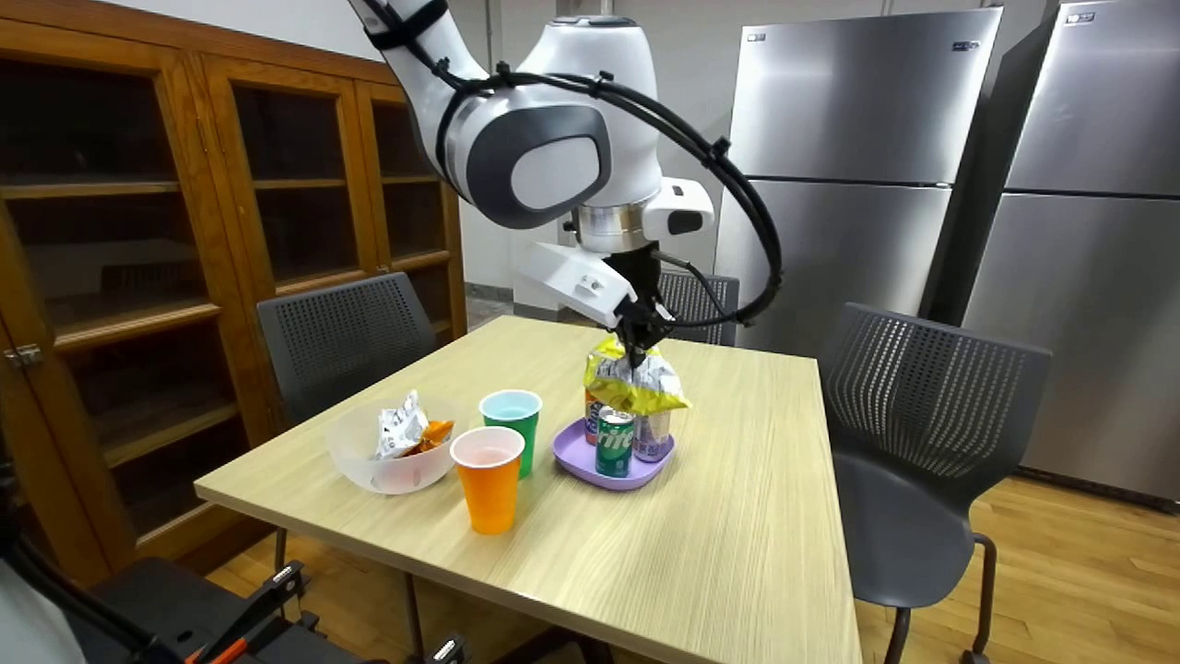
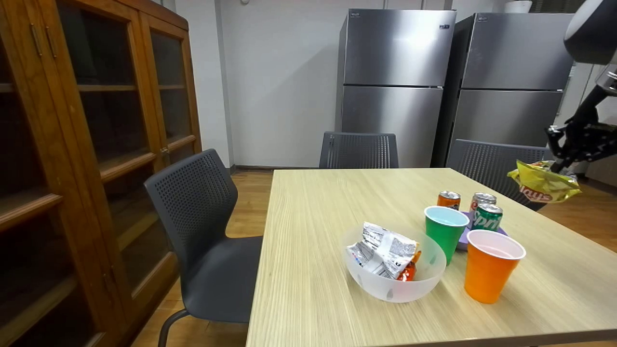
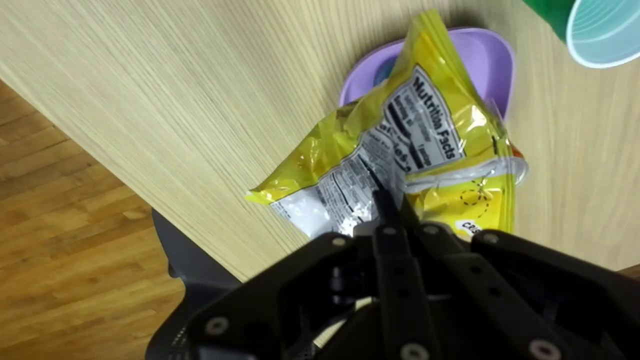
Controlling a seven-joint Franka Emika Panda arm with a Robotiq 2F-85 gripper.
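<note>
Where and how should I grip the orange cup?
I'd come from above, jaws straddling the rim of the orange cup on the side away from the green cup. It stands upright, open-topped and widening toward the rim, with the green cup close by. The gripper is holding the yellow bag, so free it first.

White-grey arm (image 1: 544, 171), black cables (image 1: 719, 157), black screw-studded hand (image 1: 634, 355).

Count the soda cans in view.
3, all on the purple tray: in an exterior view, the Sprite can in front, an orange can behind left, a pale can behind right. The Lay's bag may hide others.
</note>
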